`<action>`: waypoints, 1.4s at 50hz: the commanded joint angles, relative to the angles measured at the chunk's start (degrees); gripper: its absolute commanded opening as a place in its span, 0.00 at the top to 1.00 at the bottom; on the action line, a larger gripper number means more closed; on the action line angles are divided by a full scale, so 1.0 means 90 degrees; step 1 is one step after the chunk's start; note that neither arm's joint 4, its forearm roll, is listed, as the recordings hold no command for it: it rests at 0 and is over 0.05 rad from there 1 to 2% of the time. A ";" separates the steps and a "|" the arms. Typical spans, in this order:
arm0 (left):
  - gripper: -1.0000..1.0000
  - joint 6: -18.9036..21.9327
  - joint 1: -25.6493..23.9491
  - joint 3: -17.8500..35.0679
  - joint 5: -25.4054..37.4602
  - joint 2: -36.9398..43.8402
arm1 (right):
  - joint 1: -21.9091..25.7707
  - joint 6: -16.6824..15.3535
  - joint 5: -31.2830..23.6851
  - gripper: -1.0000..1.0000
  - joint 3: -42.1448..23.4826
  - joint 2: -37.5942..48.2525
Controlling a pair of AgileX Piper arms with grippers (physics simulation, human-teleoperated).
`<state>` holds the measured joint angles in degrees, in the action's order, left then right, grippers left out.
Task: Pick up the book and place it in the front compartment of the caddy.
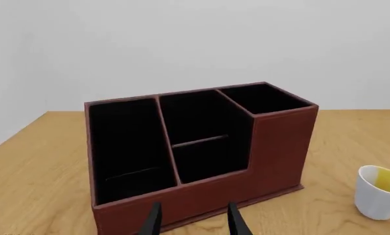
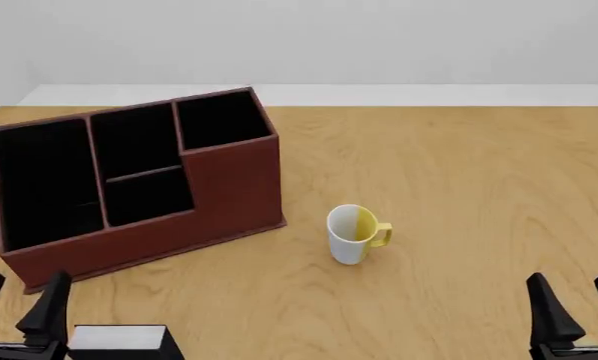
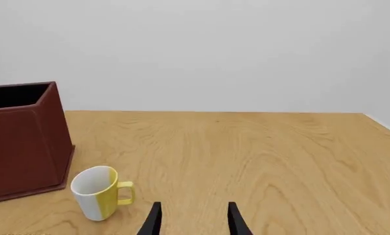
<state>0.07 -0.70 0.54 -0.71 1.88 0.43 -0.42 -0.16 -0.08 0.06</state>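
the book (image 2: pixel 118 339) lies flat on the worktop just right of the left jaws (image 2: pixel 19 300), long axis crosswise; the right jaws (image 2: pixel 576 304) are well apart. both sets released, holding nothing.

I can't find any words, numbers, labels or signs to read here. The caddy (image 2: pixel 233 187) has plain brown walls with nothing written on them. The mug (image 2: pixel 352 234) is just white and yellow, with no name or picture. The book (image 2: pixel 118 341) shows only a pale edge and a black cover, with no title I can see.
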 commanded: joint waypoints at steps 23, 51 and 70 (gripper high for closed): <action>0.00 0.1034 -0.1570 0.3479 0.1638 0.1581 | 0.0192 0.0083 -0.0065 0.00 0.0005 -0.0004; 0.00 0.0558 -0.6213 0.8441 0.6330 0.4493 | 0.0209 0.0058 -0.0016 0.00 0.0007 -0.0005; 0.00 0.1103 -0.7849 0.8649 0.7846 0.6265 | 0.0208 0.0012 -0.0004 0.00 0.0006 -0.0004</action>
<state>9.22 -62.91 79.48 64.54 50.67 2.47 -0.22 -0.25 -0.03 0.03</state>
